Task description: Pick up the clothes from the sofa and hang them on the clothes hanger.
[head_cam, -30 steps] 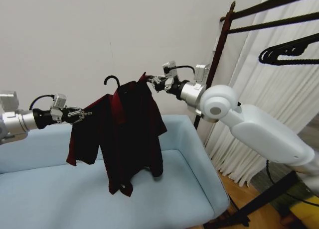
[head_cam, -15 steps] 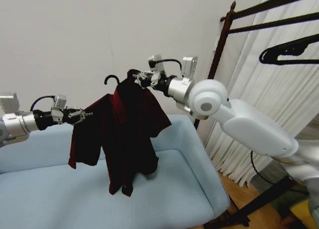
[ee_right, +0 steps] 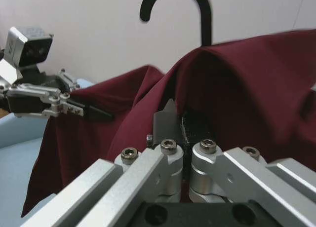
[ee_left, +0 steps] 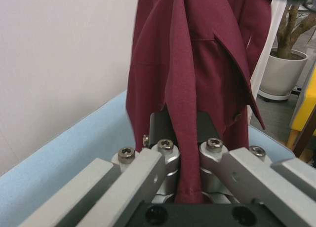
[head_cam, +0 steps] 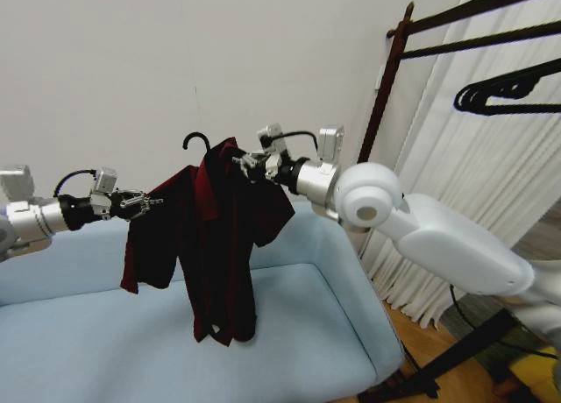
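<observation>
While it hung above the light-blue sofa (head_cam: 307, 350), the dark red shirt (head_cam: 215, 245) looked soft and light, best held at the shoulders; the right gripper (head_cam: 240, 165) pinched cloth by the collar, the left gripper (head_cam: 147, 201) clamped a sleeve fold, the black hanger hook (head_cam: 198, 143) between them.

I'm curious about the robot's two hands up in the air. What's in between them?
In the head view, a dark red shirt on a black hanger hangs between the left gripper and the right gripper, above the sofa.
</observation>
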`<state>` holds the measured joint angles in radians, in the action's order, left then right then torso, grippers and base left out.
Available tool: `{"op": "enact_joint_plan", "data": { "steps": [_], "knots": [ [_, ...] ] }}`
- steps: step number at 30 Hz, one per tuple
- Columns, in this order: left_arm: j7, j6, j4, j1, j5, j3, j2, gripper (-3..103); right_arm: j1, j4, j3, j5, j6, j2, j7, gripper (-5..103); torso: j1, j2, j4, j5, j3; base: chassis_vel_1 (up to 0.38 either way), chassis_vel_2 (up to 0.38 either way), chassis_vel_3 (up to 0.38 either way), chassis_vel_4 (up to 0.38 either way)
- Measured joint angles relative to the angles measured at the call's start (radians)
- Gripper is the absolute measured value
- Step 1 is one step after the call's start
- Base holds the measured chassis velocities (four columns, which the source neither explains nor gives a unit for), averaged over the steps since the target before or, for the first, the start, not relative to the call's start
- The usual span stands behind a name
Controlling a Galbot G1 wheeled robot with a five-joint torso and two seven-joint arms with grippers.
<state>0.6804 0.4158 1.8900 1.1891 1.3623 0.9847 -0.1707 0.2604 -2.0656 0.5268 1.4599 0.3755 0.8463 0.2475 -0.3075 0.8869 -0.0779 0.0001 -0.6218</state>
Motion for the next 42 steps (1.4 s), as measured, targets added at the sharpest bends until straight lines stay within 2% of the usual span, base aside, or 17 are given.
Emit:
{"op": "enact_joint_plan", "data": {
  "steps": [11,20,21,22,23,24,25,27,28,29,30,32,36,37,38,39,42],
  "knots": [
    [0.011,0.003,0.01,0.0,0.005,0.005,-0.01,2,0.025,0.025,0.022,-0.036,-0.01,0.061,0.015,0,0.0,0.0,0.0001,-0.0002,0.0,0.0,0.0,0.0,0.0],
    [-0.019,-0.01,-0.012,-0.013,0.037,0.005,-0.021,2,0.011,0.007,0.045,-0.065,0.006,0.034,0.012,0,0.0,0.0,-0.0002,-0.0001,0.0,0.0,0.0,0.0,0.0],
    [-0.023,-0.013,-0.012,-0.015,0.043,0.007,-0.024,2,0.003,0.006,0.046,-0.068,0.011,0.031,0.016,-3,0.0,0.0,-0.0001,-0.0002,0.0,0.0,0.0,0.0,0.0],
    [-0.025,-0.017,-0.013,-0.016,0.049,0.008,-0.027,2,-0.003,0.006,0.047,-0.071,0.013,0.028,0.019,2,0.0,0.0,-0.0001,-0.0002,0.0,0.0,0.0,0.0,0.0],
    [-0.026,-0.019,-0.014,-0.018,0.053,0.01,-0.031,2,-0.009,0.005,0.048,-0.074,0.014,0.026,0.022,2,0.0,0.0,-0.0001,-0.0001,0.0,0.0,0.0,0.0,0.0],
    [-0.028,-0.027,-0.017,-0.021,0.063,0.012,-0.039,2,-0.021,0.001,0.051,-0.083,0.015,0.02,0.026,13,0.0,0.0,-0.0001,-0.0001,0.0,0.0,0.0,0.0,0.0],
    [-0.028,-0.032,-0.019,-0.022,0.07,0.013,-0.045,2,-0.026,-0.001,0.052,-0.087,0.015,0.017,0.03,18,0.0,0.0,-0.0001,-0.0002,0.0,0.0,0.0,0.0,0.0],
    [-0.028,-0.036,-0.02,-0.023,0.074,0.015,-0.049,2,-0.029,-0.003,0.053,-0.089,0.015,0.015,0.033,18,0.0,0.0,-0.0001,-0.0001,0.0,0.0,0.0,0.0,0.0],
    [-0.028,-0.038,-0.021,-0.024,0.077,0.016,-0.052,2,-0.031,-0.004,0.053,-0.09,0.015,0.014,0.036,24,0.0,0.0,-0.0001,-0.0002,0.0,0.0,0.0,0.0,0.0],
    [-0.028,-0.042,-0.023,-0.026,0.081,0.017,-0.057,2,-0.033,-0.005,0.053,-0.09,0.015,0.013,0.041,24,0.0,0.0,-0.0001,-0.0001,0.0,0.0,0.0,0.0,0.0],
    [-0.028,-0.05,-0.026,-0.028,0.09,0.019,-0.063,2,-0.034,-0.008,0.054,-0.09,0.015,0.012,0.053,34,0.0,0.0,0.0,-0.0002,0.0,0.0,0.0,0.0,0.0],
    [-0.028,-0.053,-0.028,-0.029,0.095,0.019,-0.066,2,-0.035,-0.009,0.054,-0.09,0.015,0.011,0.057,34,0.0,0.0,0.0,-0.0001,0.0,0.0,0.0,0.0,0.0],
    [-0.011,-0.067,-0.044,-0.037,0.114,0.021,-0.086,2,-0.043,-0.021,0.053,-0.09,0.016,-0.006,0.067,56,0.0,0.0,0.0001,-0.0001,0.0,0.0,0.0,0.0,0.0],
    [-0.011,-0.067,-0.044,-0.037,0.114,0.021,-0.086,2,-0.043,-0.021,0.053,-0.09,0.016,-0.006,0.067,56,0.0,0.0,0.0001,-0.0001,0.0,0.0,0.0,0.0,0.0],
    [-0.005,-0.067,-0.048,-0.037,0.114,0.022,-0.09,2,-0.048,-0.031,0.05,-0.09,0.015,-0.019,0.071,61,0.0,0.0,0.0001,-0.0002,0.0,0.0,0.0,0.0,0.0],
    [-0.004,-0.067,-0.049,-0.037,0.114,0.022,-0.091,2,-0.05,-0.038,0.047,-0.09,0.014,-0.028,0.072,61,0.0,0.0,0.0001,-0.0002,0.0,0.0,0.0,0.0,0.0],
    [-0.001,-0.069,-0.05,-0.035,0.112,0.022,-0.094,2,-0.052,-0.069,0.02,-0.079,0.013,-0.067,0.075,78,0.0,0.0,-0.0001,0.0,0.0,0.0,0.0,0.0,0.0]
  ]
}}
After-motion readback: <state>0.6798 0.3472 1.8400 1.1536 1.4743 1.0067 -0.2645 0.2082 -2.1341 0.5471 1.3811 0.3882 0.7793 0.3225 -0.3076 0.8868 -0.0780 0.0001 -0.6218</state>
